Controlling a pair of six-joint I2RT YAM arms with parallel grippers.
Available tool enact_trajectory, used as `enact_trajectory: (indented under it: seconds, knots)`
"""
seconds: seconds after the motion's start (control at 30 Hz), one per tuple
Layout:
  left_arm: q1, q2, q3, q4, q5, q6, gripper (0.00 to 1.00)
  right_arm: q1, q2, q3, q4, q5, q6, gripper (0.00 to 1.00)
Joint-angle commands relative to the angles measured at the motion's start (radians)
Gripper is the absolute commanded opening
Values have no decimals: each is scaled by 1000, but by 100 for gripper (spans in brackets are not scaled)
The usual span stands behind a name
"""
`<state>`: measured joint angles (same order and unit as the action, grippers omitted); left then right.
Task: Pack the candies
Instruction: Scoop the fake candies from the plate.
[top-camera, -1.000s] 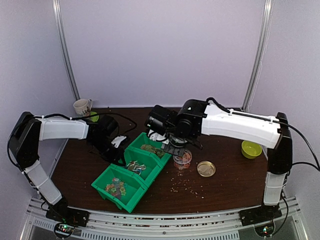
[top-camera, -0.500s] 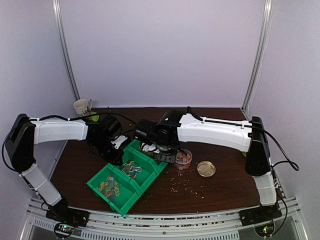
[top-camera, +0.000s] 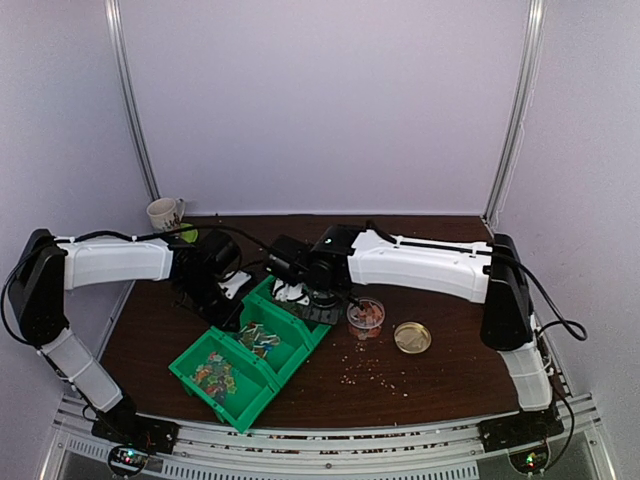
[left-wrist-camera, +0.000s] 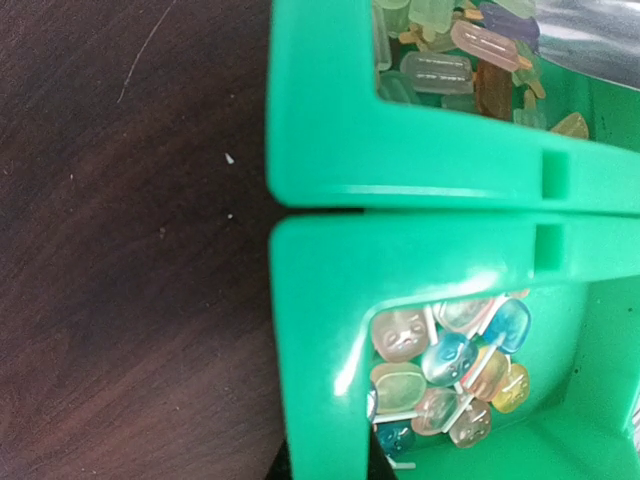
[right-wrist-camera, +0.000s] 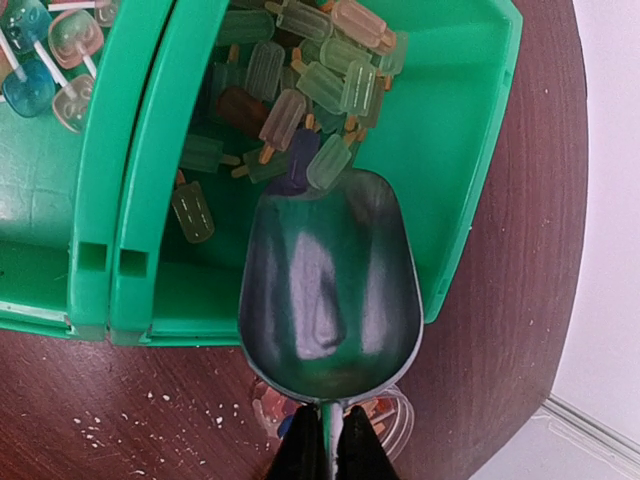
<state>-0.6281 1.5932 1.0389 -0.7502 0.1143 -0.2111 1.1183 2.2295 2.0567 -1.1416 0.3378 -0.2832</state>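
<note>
Three joined green bins (top-camera: 252, 398) hold the candies. Popsicle-shaped candies (right-wrist-camera: 300, 85) fill the far bin, lollipop-shaped candies (left-wrist-camera: 450, 365) the middle bin, and mixed candies (top-camera: 215, 372) the near bin. My right gripper (right-wrist-camera: 330, 425) is shut on the handle of a metal scoop (right-wrist-camera: 330, 280). The scoop is empty and hangs over the far bin, next to the popsicle candies. A clear round jar (top-camera: 365, 316) with some candies stands just right of the bins, below the scoop's handle. My left gripper (left-wrist-camera: 328, 462) is shut on the middle bin's wall (left-wrist-camera: 320, 330).
A small round gold lid (top-camera: 412, 337) lies right of the jar. Pale crumbs (top-camera: 370, 370) are scattered on the dark wooden table in front of it. A mug (top-camera: 165, 213) stands at the back left corner.
My right arm has swung left, carrying the scoop from above the jar to over the far bin. The row of bins has shifted slightly left with my left gripper.
</note>
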Motion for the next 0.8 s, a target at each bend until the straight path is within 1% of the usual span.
enact_trajectory:
  seconds: [0.0,0.23,0.3,0.37,0.57,0.77]
  knots:
    - [-14,-84,40,134,116,22,0,-12,4,-128,202,-286,-65,0]
    - [-13,-92,38,143,133,27,0,-28,-26,-238,350,-441,-91,0]
    - [-13,-99,36,144,129,31,0,-29,-46,-275,358,-466,-120,0]
    - [-13,-103,34,144,127,33,0,-29,-55,-287,314,-473,-160,0]
    - [-13,-109,35,142,129,39,0,-32,-56,-242,118,-464,-252,0]
    - [-13,-112,33,139,116,35,0,-46,-54,-193,2,-422,-241,0]
